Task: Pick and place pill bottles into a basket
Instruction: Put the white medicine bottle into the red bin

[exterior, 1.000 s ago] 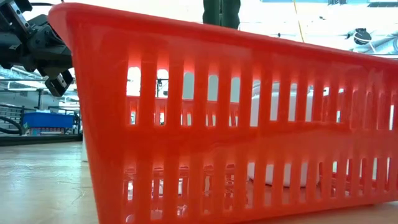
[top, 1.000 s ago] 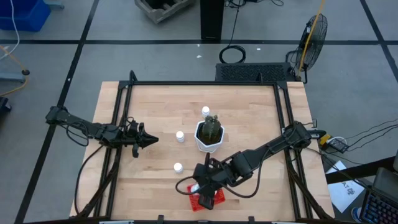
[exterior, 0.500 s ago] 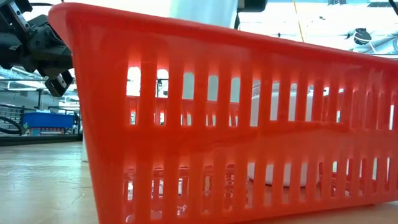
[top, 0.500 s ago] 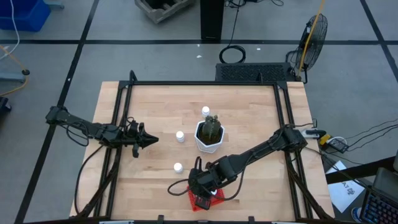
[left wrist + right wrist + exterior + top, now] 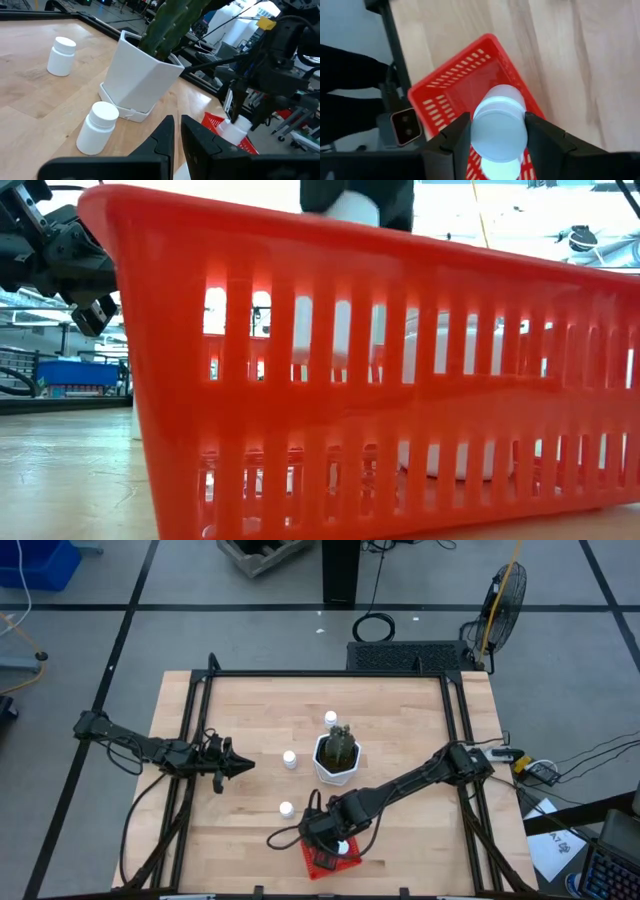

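The red mesh basket [image 5: 322, 860] stands at the table's near edge and fills the low view [image 5: 400, 410]. My right gripper [image 5: 335, 840] hangs over it, shut on a white pill bottle [image 5: 498, 129], which also shows at the basket's rim in the low view [image 5: 352, 206]. Three more bottles stand on the table: one beyond the pot [image 5: 330, 719], one left of it [image 5: 289, 759], one nearer [image 5: 286, 808]. My left gripper [image 5: 240, 765] waits left of them, shut and empty [image 5: 177, 134]. My right gripper pinches the pill bottle between its two fingers [image 5: 454, 140], one on each side of the bottle's round wall just under the cap [image 5: 516, 114]. The fingers come from above, pointing down. The bottle hangs cap up, clear of the table, over the basket.
The white hexagonal pot with a green plant [image 5: 337, 757] stands mid-table, just beyond the basket and close to my right arm. Black frame rails [image 5: 190, 740] run along the table's left and right sides. Bare wood lies between my left gripper and the basket.
My right gripper has lowered the bottle and turned over the basket. In the low view the bottle came into sight above the basket's rim and now shows between the two dark fingers.
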`<state>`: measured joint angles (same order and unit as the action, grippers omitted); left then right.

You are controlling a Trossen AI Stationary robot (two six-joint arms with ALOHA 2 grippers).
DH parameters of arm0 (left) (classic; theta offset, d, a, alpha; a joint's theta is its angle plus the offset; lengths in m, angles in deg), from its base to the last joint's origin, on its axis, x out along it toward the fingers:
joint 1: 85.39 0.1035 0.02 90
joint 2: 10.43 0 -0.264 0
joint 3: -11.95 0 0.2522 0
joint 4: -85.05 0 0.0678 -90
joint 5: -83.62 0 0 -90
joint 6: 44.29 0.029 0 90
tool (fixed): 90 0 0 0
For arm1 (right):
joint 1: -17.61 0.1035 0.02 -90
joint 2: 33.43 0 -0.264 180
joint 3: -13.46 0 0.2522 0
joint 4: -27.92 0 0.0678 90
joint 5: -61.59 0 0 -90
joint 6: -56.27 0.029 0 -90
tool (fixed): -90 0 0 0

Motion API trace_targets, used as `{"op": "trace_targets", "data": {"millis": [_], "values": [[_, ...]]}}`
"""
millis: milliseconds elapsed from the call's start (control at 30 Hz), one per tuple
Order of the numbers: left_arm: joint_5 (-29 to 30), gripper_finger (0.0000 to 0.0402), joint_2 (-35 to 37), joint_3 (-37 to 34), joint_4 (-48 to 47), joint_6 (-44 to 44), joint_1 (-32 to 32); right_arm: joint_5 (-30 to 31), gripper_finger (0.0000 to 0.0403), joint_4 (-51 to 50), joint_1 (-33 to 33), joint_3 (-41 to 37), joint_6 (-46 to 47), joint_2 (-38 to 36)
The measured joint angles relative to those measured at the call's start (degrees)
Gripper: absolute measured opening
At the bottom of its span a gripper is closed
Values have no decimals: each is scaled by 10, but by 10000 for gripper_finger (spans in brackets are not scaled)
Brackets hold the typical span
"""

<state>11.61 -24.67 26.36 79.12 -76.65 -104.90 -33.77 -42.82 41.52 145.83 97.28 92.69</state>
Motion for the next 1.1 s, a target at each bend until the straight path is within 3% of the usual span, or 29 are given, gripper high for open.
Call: {"op": "trace_targets", "data": {"millis": [500,1000,1100], "values": [[0,37,0,0,0,-14,0,19,147,-47,-1,-2,-27,8],[0,37,0,0,1,-28,0,9,148,-27,6,-56,-23,7],[0,37,0,0,1,-28,0,8,172,-22,6,-64,-23,6]]}}
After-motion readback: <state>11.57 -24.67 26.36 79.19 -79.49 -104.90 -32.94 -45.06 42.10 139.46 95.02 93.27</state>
